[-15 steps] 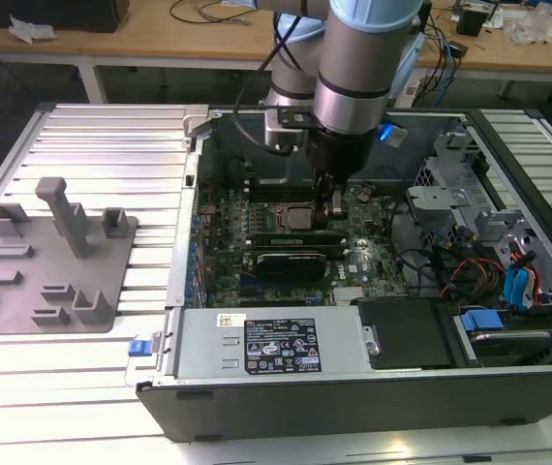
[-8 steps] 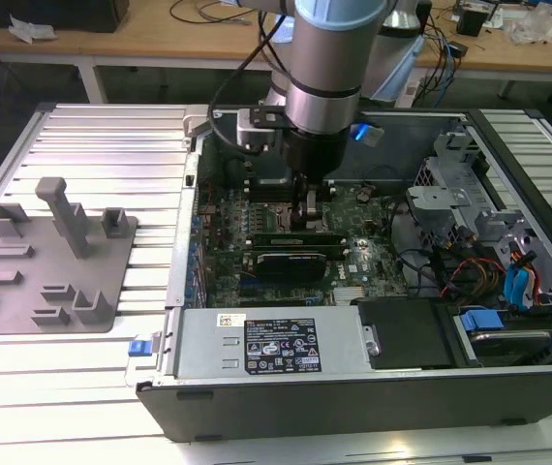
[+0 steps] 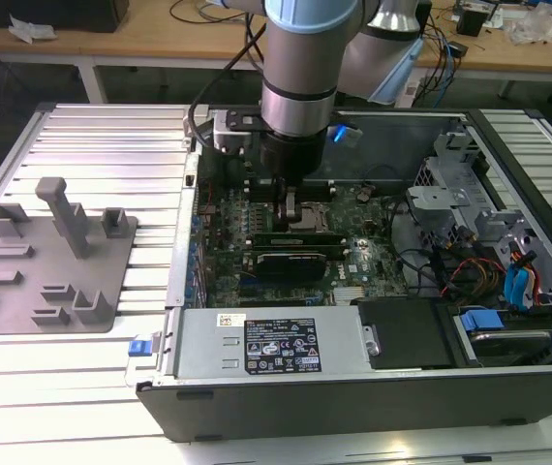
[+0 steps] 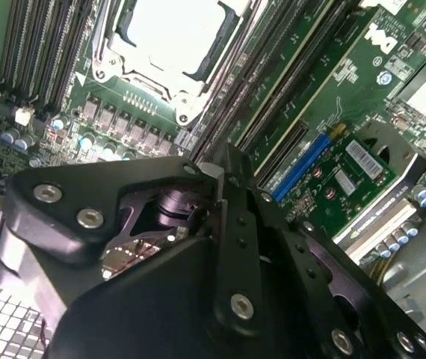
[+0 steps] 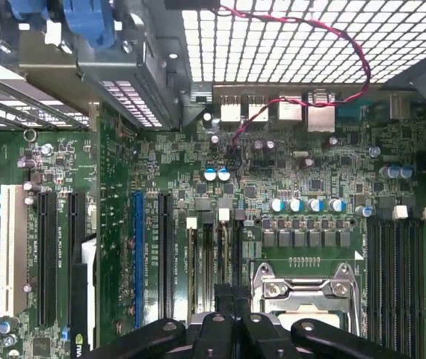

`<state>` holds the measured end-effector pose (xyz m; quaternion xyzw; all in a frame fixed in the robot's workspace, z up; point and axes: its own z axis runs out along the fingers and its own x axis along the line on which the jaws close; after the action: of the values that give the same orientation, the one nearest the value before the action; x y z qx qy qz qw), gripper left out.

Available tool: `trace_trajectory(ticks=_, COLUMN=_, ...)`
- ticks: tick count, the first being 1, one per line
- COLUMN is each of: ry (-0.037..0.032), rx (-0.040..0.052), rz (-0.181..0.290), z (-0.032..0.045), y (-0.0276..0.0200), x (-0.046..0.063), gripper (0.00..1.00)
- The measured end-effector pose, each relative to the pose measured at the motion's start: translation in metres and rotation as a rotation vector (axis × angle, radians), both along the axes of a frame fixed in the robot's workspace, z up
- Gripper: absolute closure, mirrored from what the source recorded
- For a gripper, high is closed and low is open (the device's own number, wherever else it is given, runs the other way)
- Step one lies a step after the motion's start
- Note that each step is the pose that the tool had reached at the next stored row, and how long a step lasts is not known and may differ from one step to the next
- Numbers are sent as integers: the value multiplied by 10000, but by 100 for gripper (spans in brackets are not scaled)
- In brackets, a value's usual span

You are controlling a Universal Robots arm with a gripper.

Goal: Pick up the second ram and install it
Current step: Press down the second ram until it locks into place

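Hovering low inside the open computer case, the pincer sits over the motherboard beside the processor socket — its fingers look closed together. The second ram lies seated in a memory slot just beyond — whether the fingers touch it, I cannot tell.

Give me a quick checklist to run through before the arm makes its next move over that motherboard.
1. Computer case open, motherboard exposed: ok.
2. Pincer over the memory slots beside the processor socket: ok.
3. Second ram held in the pincer: cannot tell.
4. Slot latches open: cannot tell.
5. Red wire apart from the pincer: ok.
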<state>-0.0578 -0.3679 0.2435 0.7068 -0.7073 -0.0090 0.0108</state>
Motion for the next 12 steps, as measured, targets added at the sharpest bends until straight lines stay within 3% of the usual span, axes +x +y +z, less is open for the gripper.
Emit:
trace_trajectory(ticks=5, ry=2, rx=-3, rz=-1, z=-105, y=9, x=-1, gripper=92)
trace_trajectory(ticks=12, ry=2, rx=-2, rz=-1, z=-144, y=9, x=0, gripper=92)
